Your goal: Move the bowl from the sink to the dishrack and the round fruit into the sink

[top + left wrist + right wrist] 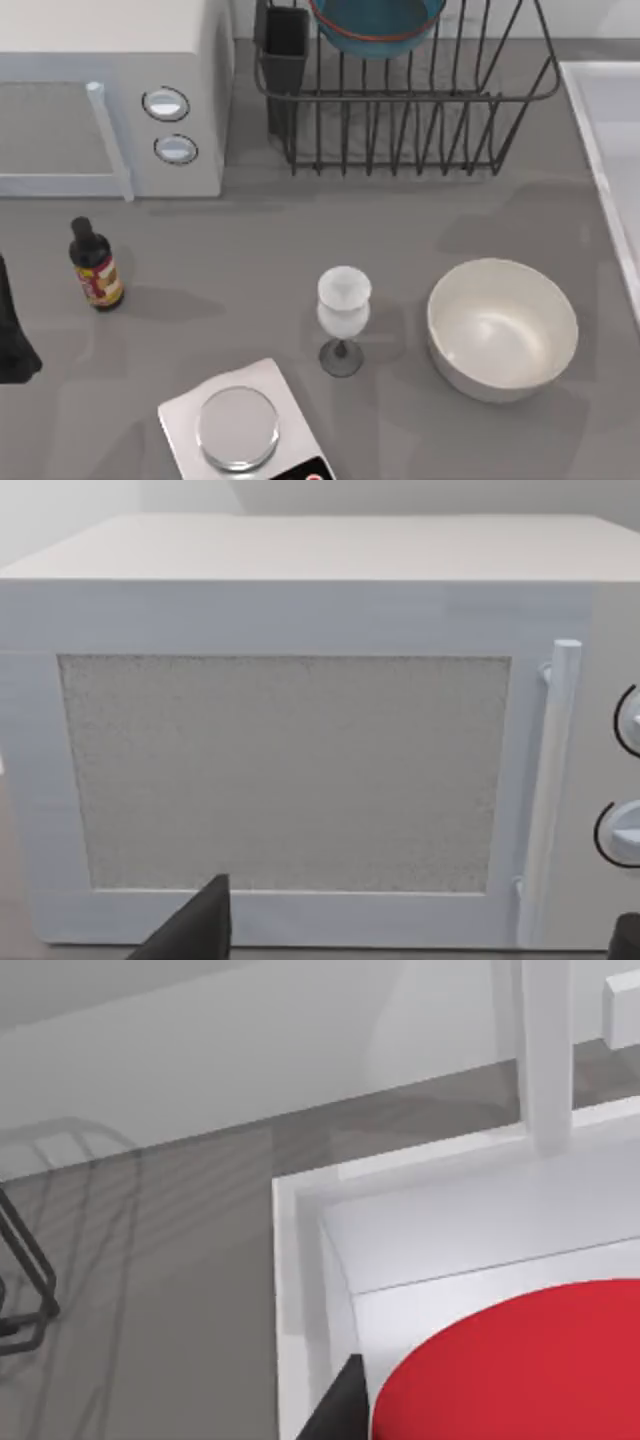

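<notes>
The teal-blue bowl (377, 24) with its orange-red rim line rests in the black wire dishrack (420, 120) at the back of the table. At the table's right edge lies the pale sink (610, 130). In the right wrist view the red round fruit (520, 1370) hangs close over the sink basin (470, 1230). One dark finger (338, 1408) of my right gripper presses against its side. My left gripper (415, 950) stands open in front of the microwave door (285, 770), and the left arm (14, 340) is parked at the table's left edge.
A white microwave (110, 95) stands back left. A dark bottle (96, 268) stands at the left, a wine glass (343, 312) in the middle and a glossy white bowl (502, 328) to its right. A kitchen scale (240, 428) sits at the front edge. The sink's faucet (545, 1050) rises behind the basin.
</notes>
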`<action>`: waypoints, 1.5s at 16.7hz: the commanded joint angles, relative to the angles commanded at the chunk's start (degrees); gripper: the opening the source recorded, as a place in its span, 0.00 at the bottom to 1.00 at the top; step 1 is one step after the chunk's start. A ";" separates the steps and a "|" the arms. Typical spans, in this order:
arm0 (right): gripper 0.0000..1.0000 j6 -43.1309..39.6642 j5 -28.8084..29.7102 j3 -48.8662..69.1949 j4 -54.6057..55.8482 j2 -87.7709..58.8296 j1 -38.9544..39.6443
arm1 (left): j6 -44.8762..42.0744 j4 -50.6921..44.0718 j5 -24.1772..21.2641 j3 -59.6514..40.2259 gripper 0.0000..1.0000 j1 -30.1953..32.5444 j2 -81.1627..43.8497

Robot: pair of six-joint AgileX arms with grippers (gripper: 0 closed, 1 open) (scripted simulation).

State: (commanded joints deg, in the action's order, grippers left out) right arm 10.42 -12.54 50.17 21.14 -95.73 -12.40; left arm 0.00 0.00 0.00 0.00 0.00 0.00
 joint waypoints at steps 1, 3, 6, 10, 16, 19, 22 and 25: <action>0.00 -0.92 -0.90 -1.21 3.14 0.47 -1.55 | 0.00 0.00 0.00 0.00 1.00 0.00 0.00; 0.00 -2.50 -2.94 -3.89 9.41 0.92 -4.47 | 0.00 0.00 0.00 0.00 1.00 0.00 0.00; 0.00 -4.21 -6.35 -7.85 16.61 0.96 -8.78 | 0.00 0.00 0.00 0.00 1.00 0.00 0.00; 0.00 -6.38 -10.96 -12.43 24.13 3.64 -14.09 | 0.00 0.00 0.00 0.00 1.00 0.00 0.00; 0.00 -9.29 -16.02 -15.98 30.60 10.00 -17.70 | 0.00 0.00 0.00 0.00 1.00 0.00 0.00; 0.00 -9.37 -16.20 -16.03 30.78 10.20 -17.76 | 0.00 0.00 0.00 0.00 1.00 0.00 0.00; 0.00 -9.23 -16.13 -15.83 30.66 9.97 -17.50 | 0.00 0.00 0.00 0.00 1.00 0.00 0.00; 0.00 -9.23 -16.11 -16.08 32.79 7.94 -17.67 | 0.00 0.00 0.00 0.00 1.00 0.00 0.00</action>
State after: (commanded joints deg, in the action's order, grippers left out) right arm 1.19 -28.65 34.09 53.93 -87.79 -30.07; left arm 0.00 0.00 0.00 0.00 0.00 0.00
